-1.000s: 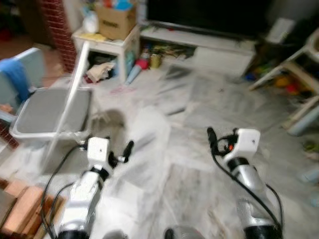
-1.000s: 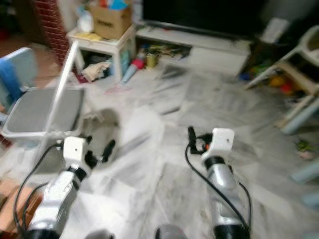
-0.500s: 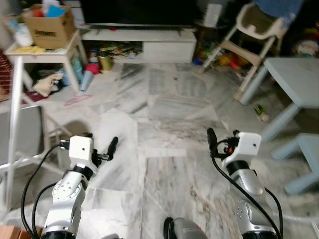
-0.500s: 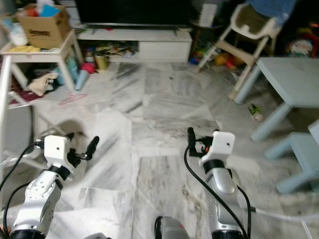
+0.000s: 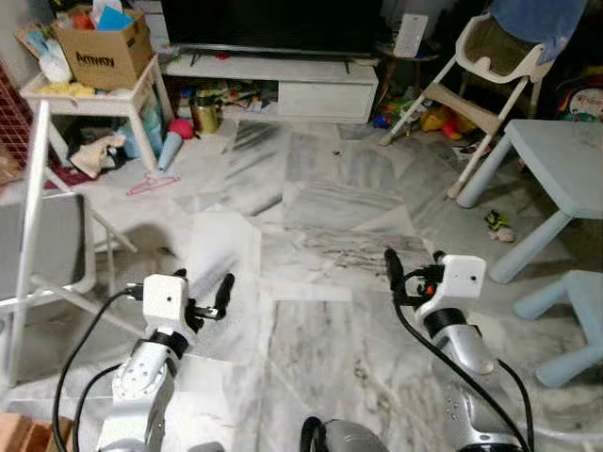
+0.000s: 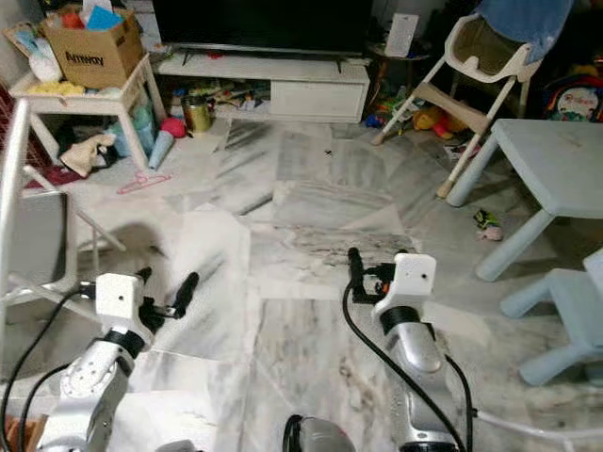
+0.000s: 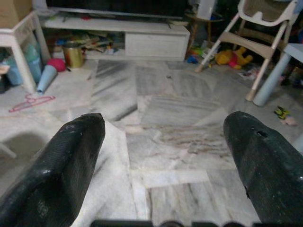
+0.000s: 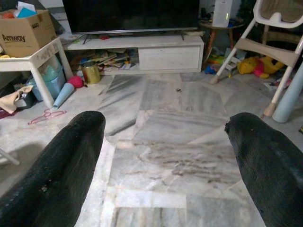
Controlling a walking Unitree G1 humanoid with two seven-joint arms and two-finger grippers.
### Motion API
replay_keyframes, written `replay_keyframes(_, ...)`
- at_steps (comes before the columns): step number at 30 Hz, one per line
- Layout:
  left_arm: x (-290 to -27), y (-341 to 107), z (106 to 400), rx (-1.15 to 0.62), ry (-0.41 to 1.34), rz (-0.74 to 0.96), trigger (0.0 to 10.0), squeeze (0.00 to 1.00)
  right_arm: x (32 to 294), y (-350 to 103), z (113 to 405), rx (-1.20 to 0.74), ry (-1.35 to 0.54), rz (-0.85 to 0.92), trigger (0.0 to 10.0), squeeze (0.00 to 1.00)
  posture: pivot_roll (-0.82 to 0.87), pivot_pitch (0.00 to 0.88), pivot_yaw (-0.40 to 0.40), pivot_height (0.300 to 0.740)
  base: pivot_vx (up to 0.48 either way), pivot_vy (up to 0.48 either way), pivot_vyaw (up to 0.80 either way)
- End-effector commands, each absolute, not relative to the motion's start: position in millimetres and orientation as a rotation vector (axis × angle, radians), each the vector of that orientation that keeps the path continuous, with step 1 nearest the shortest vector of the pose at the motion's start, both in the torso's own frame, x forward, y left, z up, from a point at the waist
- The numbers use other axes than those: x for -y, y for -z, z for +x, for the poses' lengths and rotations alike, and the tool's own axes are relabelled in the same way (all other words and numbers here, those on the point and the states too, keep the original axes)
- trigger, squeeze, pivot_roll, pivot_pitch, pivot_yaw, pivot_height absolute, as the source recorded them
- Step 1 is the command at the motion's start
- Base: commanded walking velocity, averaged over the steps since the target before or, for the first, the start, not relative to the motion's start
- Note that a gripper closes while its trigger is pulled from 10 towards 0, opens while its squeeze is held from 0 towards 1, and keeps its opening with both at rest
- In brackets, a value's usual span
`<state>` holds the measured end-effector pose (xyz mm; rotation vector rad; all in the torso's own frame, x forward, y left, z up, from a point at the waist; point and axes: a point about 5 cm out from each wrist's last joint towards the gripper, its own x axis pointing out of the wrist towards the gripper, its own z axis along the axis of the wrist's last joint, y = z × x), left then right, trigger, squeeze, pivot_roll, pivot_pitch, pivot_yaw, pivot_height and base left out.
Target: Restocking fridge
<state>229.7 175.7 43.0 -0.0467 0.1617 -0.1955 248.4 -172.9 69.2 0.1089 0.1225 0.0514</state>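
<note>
Left gripper (image 7: 161, 156) wide, holding nothing; right gripper (image 8: 165, 151) wide, holding nothing. Both hang over marble floor (image 5: 320, 198). I see no fridge, no stock: 0 items to judge for weight or grasp point. TV unit (image 5: 283, 85) ahead.

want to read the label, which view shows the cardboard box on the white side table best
The left eye view: the cardboard box shows whole, its print facing the camera. The right eye view shows it similarly; the right wrist view shows it at the picture's edge.
</note>
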Motion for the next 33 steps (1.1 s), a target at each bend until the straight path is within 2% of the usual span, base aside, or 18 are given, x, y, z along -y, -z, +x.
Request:
replay_keyframes(1,-172,-48,232,-0.133,0.193,-0.046,10.0,0.00,178,-73,249,-0.115,-0.045,0.094,10.0,0.00,0.03,0.000,-0.056,0.740,0.000,-0.398,0.00)
replay_keyframes(16,-192,-53,242,-0.092,0.066,-0.025,10.0,0.00,181,-75,250,-0.109,-0.051,0.080,10.0,0.00,0.03,0.000,-0.085,0.740,0.000,-0.027,0.00)
replay_keyframes(23,-198,-51,238,-0.092,0.048,-0.023,10.0,0.00,178,-75,253,-0.111,-0.066,0.071,10.0,0.00,0.04,0.000,-0.090,0.740,0.000,0.000,0.00)
replay_keyframes(28,-199,-52,239,-0.086,0.061,-0.015,10.0,0.00,177,-74,254,-0.113,-0.063,0.072,10.0,0.00,0.04,0.000,-0.080,0.740,0.000,0.000,0.00)
replay_keyframes(33,-196,-51,240,-0.098,0.103,-0.006,10.0,0.00,181,-72,250,-0.107,-0.020,0.077,10.0,0.00,0.02,0.000,-0.035,0.740,0.283,0.000,-0.65)
